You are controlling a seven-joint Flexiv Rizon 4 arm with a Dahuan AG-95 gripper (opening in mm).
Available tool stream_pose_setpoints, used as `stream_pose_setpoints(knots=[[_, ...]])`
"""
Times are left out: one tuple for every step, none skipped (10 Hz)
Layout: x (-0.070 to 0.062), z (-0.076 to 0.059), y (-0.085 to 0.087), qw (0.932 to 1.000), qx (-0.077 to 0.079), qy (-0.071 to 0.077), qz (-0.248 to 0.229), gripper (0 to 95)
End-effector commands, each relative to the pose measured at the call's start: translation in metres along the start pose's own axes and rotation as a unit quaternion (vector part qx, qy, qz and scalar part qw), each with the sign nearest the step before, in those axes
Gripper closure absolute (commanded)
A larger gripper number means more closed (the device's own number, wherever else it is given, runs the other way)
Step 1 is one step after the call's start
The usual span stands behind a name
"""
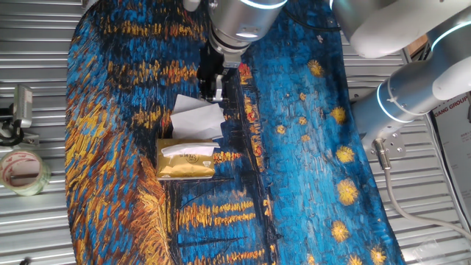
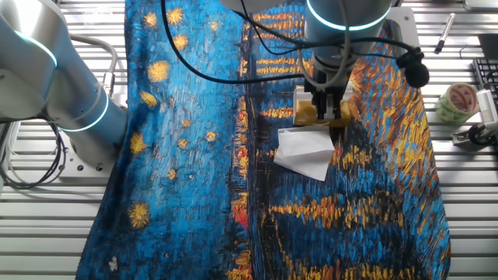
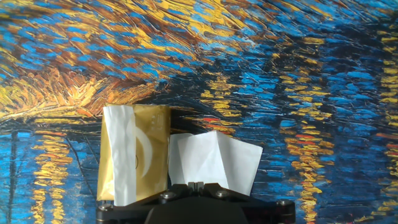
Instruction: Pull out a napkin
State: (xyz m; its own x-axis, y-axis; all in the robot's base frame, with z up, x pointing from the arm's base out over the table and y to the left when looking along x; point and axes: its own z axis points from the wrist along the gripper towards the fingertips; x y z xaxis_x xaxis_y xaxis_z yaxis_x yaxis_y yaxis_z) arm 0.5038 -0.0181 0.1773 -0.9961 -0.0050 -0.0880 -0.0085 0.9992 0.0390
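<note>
A white napkin [image 1: 197,116] lies loose on the painted cloth [image 1: 294,147] that covers the surface, just above the gold packet [image 1: 185,160] in the middle of one fixed view. It looks fully free of the packet: creased and partly folded, with its lower edge close to the packet's top, though whether the two touch cannot be told. A second strip of white tissue [image 1: 188,151] pokes from the packet's slot, so the next sheet is already up.

In the other fixed view the napkin [image 2: 305,152] sits at centre frame, below the packet [image 2: 319,115], which the arm partly hides. In the hand view the napkin [image 3: 214,160] is at lower centre, right beside the packet [image 3: 135,155] at lower left.

The pincer [image 1: 212,87] hangs over the napkin's upper edge in one fixed view. Its fingers appear to stand close together with no paper visibly between them, and though the tips are dark and small, the pincer is closed.

As a judgement, the pull itself seems done: the sheet is out and resting on the cloth. What is left, at most, is for the arm to clear away.
</note>
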Motion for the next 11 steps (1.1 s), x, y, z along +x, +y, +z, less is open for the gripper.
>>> stream_pose_setpoints(knots=[[0.0012,-0.0019,-0.0004,1.0,0.002,0.007,-0.002,95.0],[0.0017,-0.0026,0.0,1.0,0.003,0.008,-0.003,95.0],[0.002,-0.0032,0.0003,0.9999,0.001,0.01,-0.001,95.0],[0.0026,-0.0033,0.0003,0.9999,0.001,0.011,0.0,95.0],[0.0033,-0.0033,0.0004,0.9999,0.001,0.011,0.001,95.0],[0.0039,-0.0031,0.0005,0.9999,0.0,0.012,0.001,95.0],[0.0041,-0.0031,0.0005,0.9999,-0.001,0.012,0.002,95.0],[0.0041,-0.0032,0.0005,0.9999,-0.002,0.011,0.001,95.0],[0.0041,-0.0032,0.0005,0.9999,-0.003,0.011,0.0,95.0],[0.0042,-0.0032,0.0005,0.9999,-0.003,0.011,0.0,95.0],[0.0042,-0.0032,0.0005,0.9999,-0.004,0.011,0.002,95.0]])
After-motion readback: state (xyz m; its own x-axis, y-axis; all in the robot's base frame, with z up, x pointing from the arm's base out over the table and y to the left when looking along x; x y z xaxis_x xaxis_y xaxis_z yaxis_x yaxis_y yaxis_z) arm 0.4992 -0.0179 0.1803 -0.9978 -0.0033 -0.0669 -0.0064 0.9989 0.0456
